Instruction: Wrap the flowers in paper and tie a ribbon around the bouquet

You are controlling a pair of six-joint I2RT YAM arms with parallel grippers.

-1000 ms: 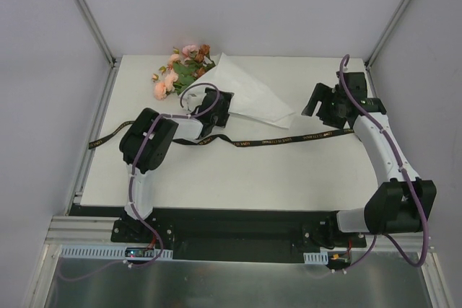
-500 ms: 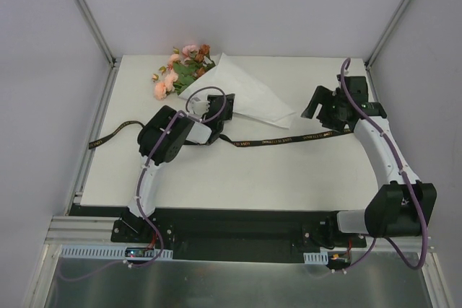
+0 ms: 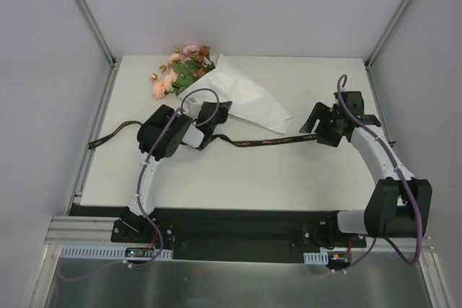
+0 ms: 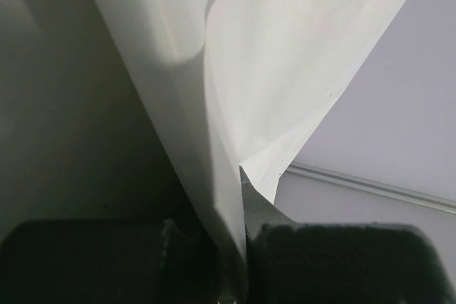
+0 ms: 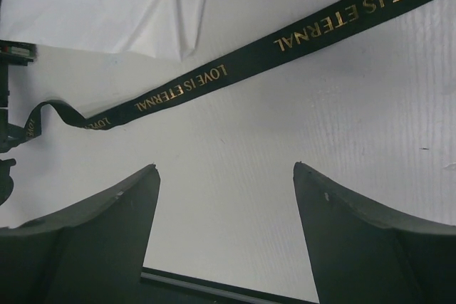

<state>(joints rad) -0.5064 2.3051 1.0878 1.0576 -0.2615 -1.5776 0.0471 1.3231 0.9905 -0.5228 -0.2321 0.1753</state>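
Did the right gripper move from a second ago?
Yes. The right gripper slid toward the near side, away from the table's far edge, closer to the ribbon.

Soft even light, paper (image 4: pixel 299 90) partly shadowed

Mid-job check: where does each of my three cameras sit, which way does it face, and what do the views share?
Top external: above and behind the bases, looking down on the table; left arm and right arm show whole, left gripper at the paper, right gripper by the ribbon.
Left wrist: looks along its own fingers, shut on the paper's edge.
Right wrist: looks down at the table past its open fingers, ribbon beyond.
Shared: paper in all three; ribbon in top and right wrist.
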